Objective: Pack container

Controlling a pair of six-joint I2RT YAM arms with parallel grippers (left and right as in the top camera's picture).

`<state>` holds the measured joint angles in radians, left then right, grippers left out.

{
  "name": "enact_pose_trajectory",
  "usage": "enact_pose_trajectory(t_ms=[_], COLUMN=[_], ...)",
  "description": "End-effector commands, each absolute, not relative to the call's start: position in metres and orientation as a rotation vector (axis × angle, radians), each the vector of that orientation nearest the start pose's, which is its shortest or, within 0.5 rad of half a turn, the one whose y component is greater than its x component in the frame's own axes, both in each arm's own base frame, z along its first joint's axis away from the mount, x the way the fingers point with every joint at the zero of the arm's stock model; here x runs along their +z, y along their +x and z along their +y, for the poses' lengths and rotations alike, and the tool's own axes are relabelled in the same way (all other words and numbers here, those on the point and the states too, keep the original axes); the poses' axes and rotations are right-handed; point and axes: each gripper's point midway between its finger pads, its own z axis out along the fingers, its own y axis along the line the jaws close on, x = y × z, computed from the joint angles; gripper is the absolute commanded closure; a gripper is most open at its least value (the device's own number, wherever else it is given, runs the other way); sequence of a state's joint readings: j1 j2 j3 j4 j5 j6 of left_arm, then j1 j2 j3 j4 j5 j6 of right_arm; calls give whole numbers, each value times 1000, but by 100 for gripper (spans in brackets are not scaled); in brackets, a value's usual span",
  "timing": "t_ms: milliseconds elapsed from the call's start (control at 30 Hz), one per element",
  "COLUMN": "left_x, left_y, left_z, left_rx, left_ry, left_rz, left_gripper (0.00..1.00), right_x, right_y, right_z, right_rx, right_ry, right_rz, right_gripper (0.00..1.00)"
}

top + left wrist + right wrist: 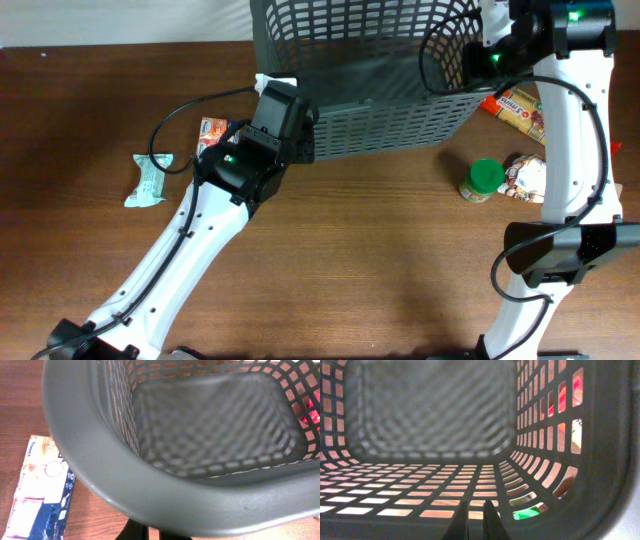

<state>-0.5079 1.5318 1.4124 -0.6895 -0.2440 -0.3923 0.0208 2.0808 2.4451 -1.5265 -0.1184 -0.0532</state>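
The container is a large dark grey lattice basket at the back middle of the table, tilted so its front wall faces the overhead camera. My left gripper is at its front left corner. In the left wrist view the thick rim fills the frame, with my fingers close together just under it. My right gripper is at the basket's right end. In the right wrist view its fingers pinch a bar of the lattice wall and look into the basket, where no packet shows.
A blue and orange packet lies left of the basket and also shows in the left wrist view. A pale green packet lies further left. A green-lidded jar, a snack bag and a red packet lie to the right.
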Motion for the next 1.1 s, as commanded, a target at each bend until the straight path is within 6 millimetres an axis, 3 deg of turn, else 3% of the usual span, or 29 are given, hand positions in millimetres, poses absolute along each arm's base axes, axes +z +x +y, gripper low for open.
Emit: enact_pose_trajectory(t_ms=[0, 467, 1067], left_x=[237, 240, 240], left_y=[400, 403, 413], left_z=[-169, -170, -144], left_rx=[-137, -146, -114], left_ry=[8, 5, -68], left_rz=[2334, 2318, 2315], left_gripper=[98, 98, 98], right_x=[263, 264, 263], right_y=[449, 443, 439], right_z=[38, 91, 102], right_rx=[175, 186, 194], right_ry=[-158, -348, -386], right_rz=[2734, 2716, 2717], right_gripper=[96, 96, 96])
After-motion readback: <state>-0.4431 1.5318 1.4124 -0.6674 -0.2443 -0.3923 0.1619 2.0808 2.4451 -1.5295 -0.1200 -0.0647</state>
